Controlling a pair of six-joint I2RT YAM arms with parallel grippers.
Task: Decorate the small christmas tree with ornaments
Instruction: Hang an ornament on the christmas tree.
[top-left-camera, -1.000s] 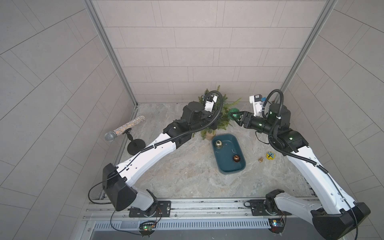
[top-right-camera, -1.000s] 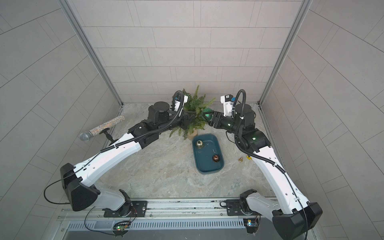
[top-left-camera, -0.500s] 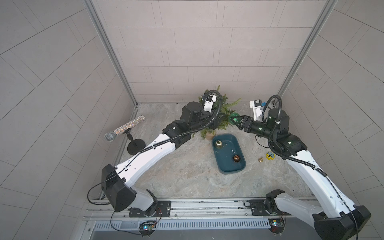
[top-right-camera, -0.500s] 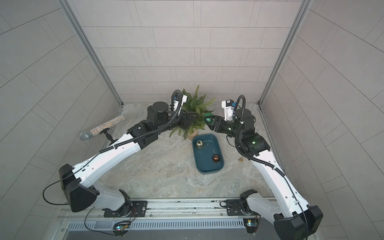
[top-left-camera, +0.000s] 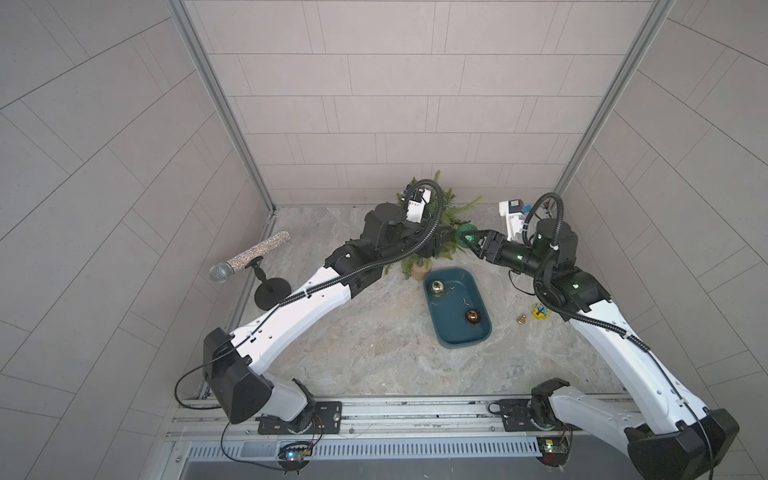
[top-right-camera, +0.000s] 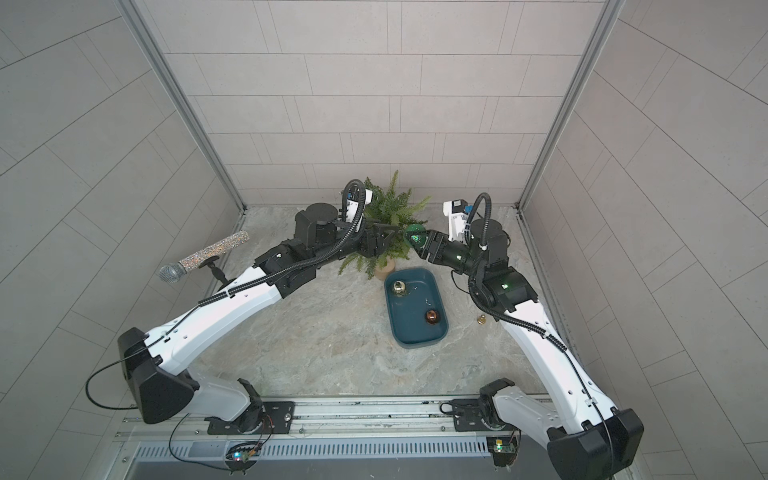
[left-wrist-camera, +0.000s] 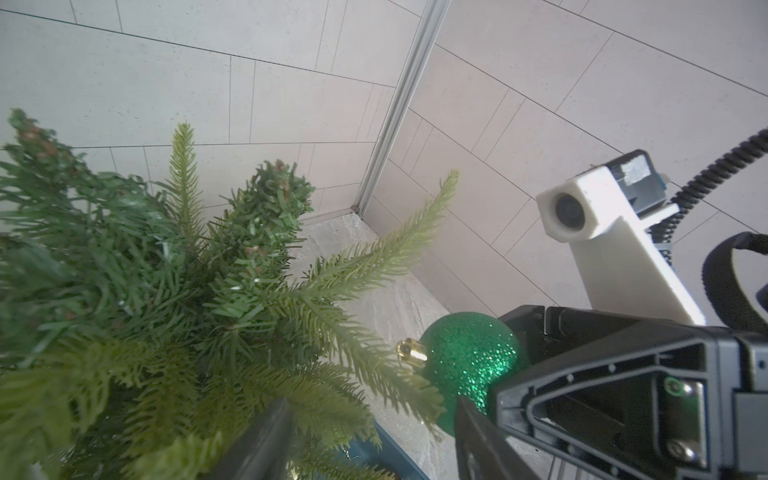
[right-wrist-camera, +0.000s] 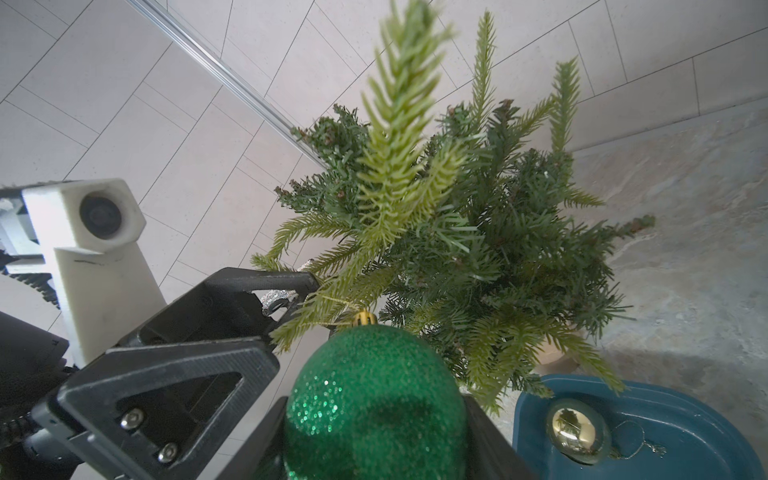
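Observation:
The small christmas tree (top-left-camera: 442, 208) (top-right-camera: 390, 208) (left-wrist-camera: 166, 270) (right-wrist-camera: 478, 228) stands at the back of the table. My right gripper (top-left-camera: 471, 241) (right-wrist-camera: 374, 415) is shut on the glittery green ornament (top-left-camera: 466, 237) (top-right-camera: 414, 237) (left-wrist-camera: 465, 357) (right-wrist-camera: 374, 399), held against the tree's right side with its gold cap (left-wrist-camera: 411, 351) touching a pale branch tip. My left gripper (top-left-camera: 440, 243) (left-wrist-camera: 370, 432) is open just left of it, with branch needles between its fingers. The gold ornament (top-left-camera: 437, 286) (right-wrist-camera: 577, 432) and the copper ornament (top-left-camera: 472, 316) (top-right-camera: 432, 316) lie in the teal tray (top-left-camera: 457, 332) (right-wrist-camera: 685, 415).
A glittery microphone (top-left-camera: 249, 257) (top-right-camera: 203, 255) on a black stand is at the left wall. A small brass bell (top-left-camera: 521, 319) and a flat yellow piece (top-left-camera: 540, 311) lie right of the tray. The back wall is close behind the tree.
My right arm has lowered the green ornament a little beside the tree. The left gripper's jaws have opened; that arm has barely moved.

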